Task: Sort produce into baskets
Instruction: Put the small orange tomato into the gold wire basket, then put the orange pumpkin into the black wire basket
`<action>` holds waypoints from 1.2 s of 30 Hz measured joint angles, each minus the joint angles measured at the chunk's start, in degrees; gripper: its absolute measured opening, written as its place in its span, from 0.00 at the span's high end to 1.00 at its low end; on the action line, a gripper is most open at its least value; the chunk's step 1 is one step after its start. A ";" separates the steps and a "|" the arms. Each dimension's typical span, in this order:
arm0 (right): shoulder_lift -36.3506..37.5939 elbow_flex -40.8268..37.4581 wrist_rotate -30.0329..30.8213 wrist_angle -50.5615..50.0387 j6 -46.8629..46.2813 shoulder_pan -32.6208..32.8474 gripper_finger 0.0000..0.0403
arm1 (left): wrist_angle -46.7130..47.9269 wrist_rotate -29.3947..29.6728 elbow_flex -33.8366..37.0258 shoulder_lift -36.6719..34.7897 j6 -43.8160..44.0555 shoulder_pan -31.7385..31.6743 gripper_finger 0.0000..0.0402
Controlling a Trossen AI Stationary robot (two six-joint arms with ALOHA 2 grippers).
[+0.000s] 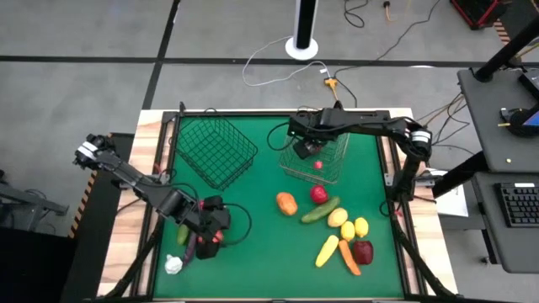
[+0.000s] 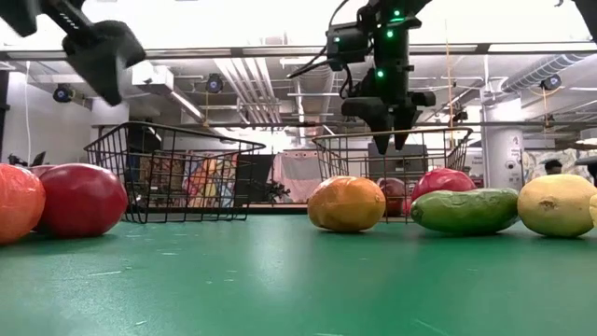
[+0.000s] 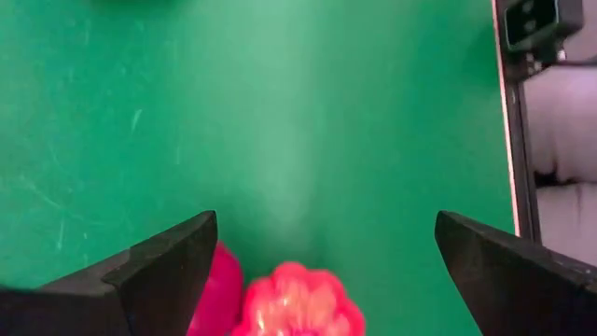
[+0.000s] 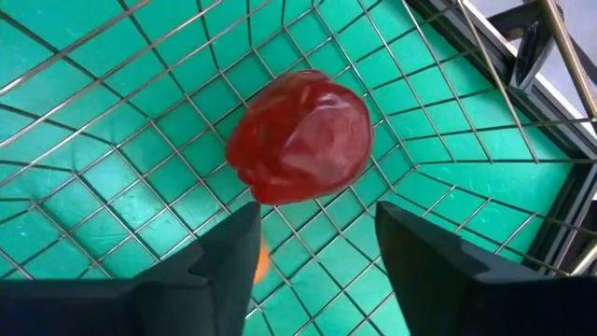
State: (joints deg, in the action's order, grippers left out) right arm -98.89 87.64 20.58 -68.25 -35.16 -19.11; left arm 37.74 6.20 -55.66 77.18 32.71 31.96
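Right tool (image 1: 313,151): mine, hanging over the pale wire basket (image 1: 333,172), fingers pointing down into it.
Right tool opening: my two fingers stand apart with a clear gap, and nothing sits between them.
Right tool contact: released; a red round fruit (image 4: 300,138) lies on the basket's mesh floor just beyond my fingertips, apart from them.
Low view of right tool (image 2: 392,126): my fingers reach down to about the level of the basket rim.
Left tool (image 1: 210,231): mine, low over the near-left part of the green tabletop (image 1: 261,252), fingers spread wide.
Left tool contact: holding nothing; a red lobed piece (image 3: 297,301) and a magenta piece (image 3: 216,294) lie on the tabletop between my spread fingers, and I cannot tell whether either touches them.
Dark wire basket (image 1: 216,150): on the far-left part of the tabletop, nothing visible inside.
Pale basket contents: the red fruit (image 1: 319,165) and a smaller orange-red piece, as far as I can see.
Loose produce, right half: an orange fruit (image 1: 287,203), a red fruit (image 1: 318,194), a cucumber (image 1: 320,210), yellow pieces (image 1: 348,227), a carrot (image 1: 349,257) and a dark red apple (image 1: 363,251), clustered near the pale basket's near side.
Loose produce, left side: a green piece (image 1: 183,233) and a white piece (image 1: 173,265) beside my left tool.
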 joint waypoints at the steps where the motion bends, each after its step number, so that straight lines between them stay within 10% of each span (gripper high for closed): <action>1: 0.25 0.00 0.02 0.00 -0.01 0.00 0.46 | 0.26 -0.79 0.00 -0.12 -0.04 0.48 0.04; 18: 8.91 -0.01 0.63 3.68 -3.79 11.59 0.29 | 10.97 -8.35 -0.49 -0.33 5.66 7.86 0.04; 36: 9.31 -0.02 2.03 6.67 -5.92 21.12 0.25 | 10.86 -0.93 -0.50 2.03 10.25 9.28 0.04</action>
State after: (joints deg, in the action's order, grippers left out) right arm -89.58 87.62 22.61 -61.58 -41.08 2.00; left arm 48.60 5.27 -56.16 79.21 42.96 41.23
